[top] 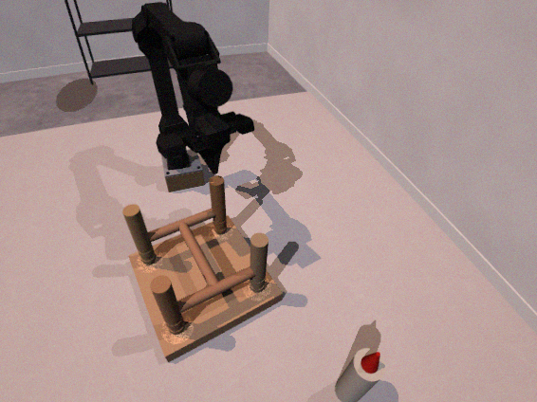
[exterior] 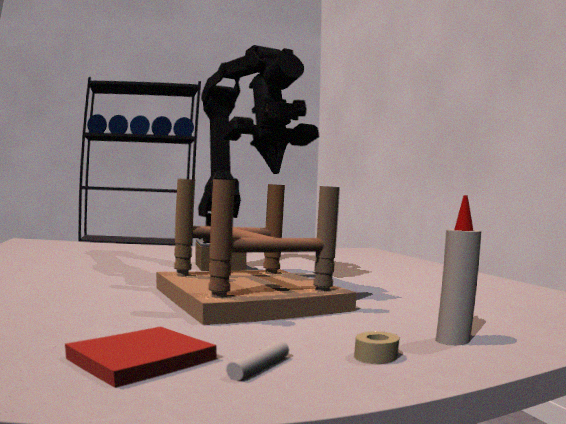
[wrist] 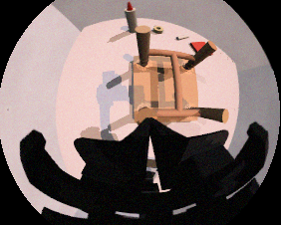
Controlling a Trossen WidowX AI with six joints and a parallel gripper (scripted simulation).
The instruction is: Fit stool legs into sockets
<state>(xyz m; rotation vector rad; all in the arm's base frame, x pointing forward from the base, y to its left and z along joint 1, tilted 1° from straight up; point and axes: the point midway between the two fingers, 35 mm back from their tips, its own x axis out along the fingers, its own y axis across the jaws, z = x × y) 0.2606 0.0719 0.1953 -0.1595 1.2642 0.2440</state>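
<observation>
Standing upside down near the middle of the bench, the stool (top: 204,275) is seen with its square seat (exterior: 280,306) laid flat and all four round brown legs (exterior: 220,235) set upright at the seat's corners, joined by crossbars (top: 196,251) in an H. Pale rings are shown around each leg's foot. The gripper (exterior: 276,168) is kept fully closed on nothing, raised above the stool towards the bench's back edge, apart from it.

soft light, overlapping shadows, fisheye wrist
</observation>
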